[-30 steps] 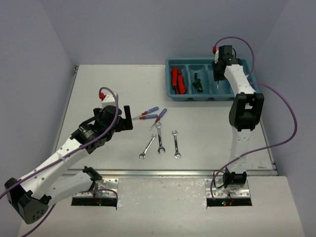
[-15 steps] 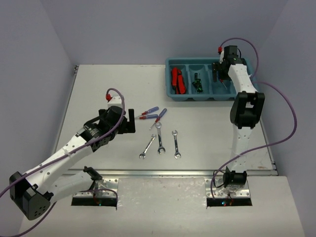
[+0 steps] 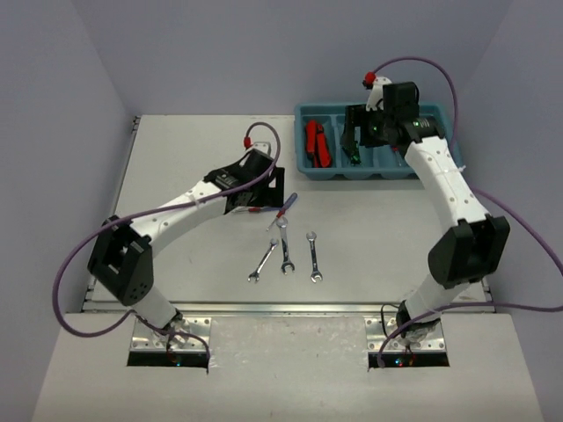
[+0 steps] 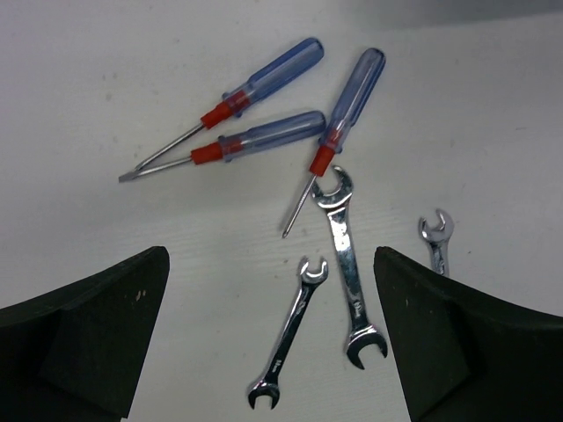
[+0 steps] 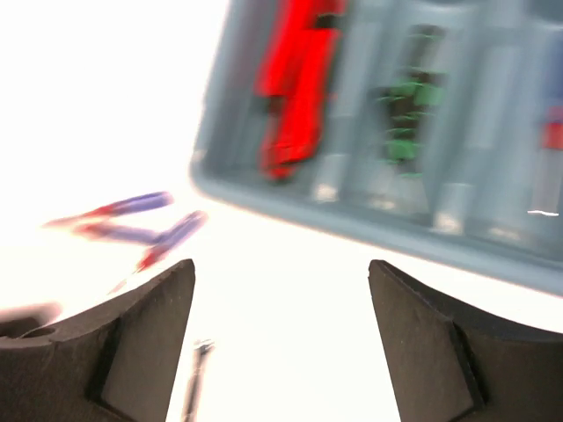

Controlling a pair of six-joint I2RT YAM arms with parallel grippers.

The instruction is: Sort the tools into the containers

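Observation:
Three blue-handled screwdrivers [image 4: 264,136] lie fanned on the table, with three silver wrenches [image 4: 347,264] just in front of them. My left gripper [image 4: 271,290] hovers open above these tools, nothing between its fingers; in the top view the left gripper [image 3: 266,189] covers two of the screwdrivers. The teal tray [image 3: 369,174] holds red-and-black knives [image 3: 315,143] in its left compartment and green-black screwdrivers [image 3: 352,151] in the second. My right gripper [image 3: 356,132] hangs open and empty above the tray. Its wrist view is blurred and shows the tray [image 5: 369,224], the knives [image 5: 295,88] and a blue-and-red tool [image 5: 552,132] at the right edge.
The wrenches [image 3: 284,248] lie side by side in the middle of the table, near its front edge. One screwdriver [image 3: 287,205] shows beside the left gripper. The tray sits at the back right, and purple cables trail from both arms.
My right gripper has opened over the tray's third compartment, left a blue screwdriver there and swung left. My left arm has reached forward and right to above the screwdrivers.

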